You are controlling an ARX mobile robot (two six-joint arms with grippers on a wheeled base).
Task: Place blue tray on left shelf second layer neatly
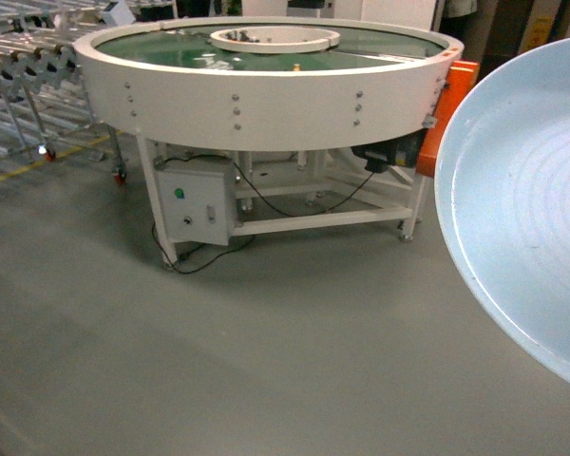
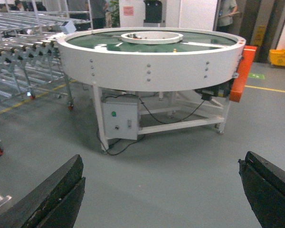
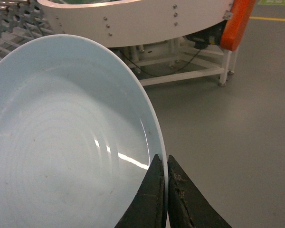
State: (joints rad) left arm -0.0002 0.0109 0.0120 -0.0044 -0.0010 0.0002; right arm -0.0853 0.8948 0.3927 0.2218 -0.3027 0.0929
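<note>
The blue tray (image 3: 61,137) is pinched at its rim by the right pincer (image 3: 166,190), fingers pressed together on either side of the rim edge, seen in the right wrist view. The tray is held off the grey floor (image 1: 266,361), tilted, its inside with concentric rings facing the head camera at the right edge (image 1: 522,209). The left pincer (image 2: 161,190) is spread wide, nothing between its black fingers (image 2: 52,194). Farther off, a round white rotary conveyor (image 1: 266,85) with a green top is seen on a white frame. A grey control box (image 1: 192,204) with a green button is mounted at its left leg, a black cable trailing on the floor. An orange guard (image 1: 451,95) is fixed at its right side. A roller conveyor (image 1: 28,76) is seen far left.
</note>
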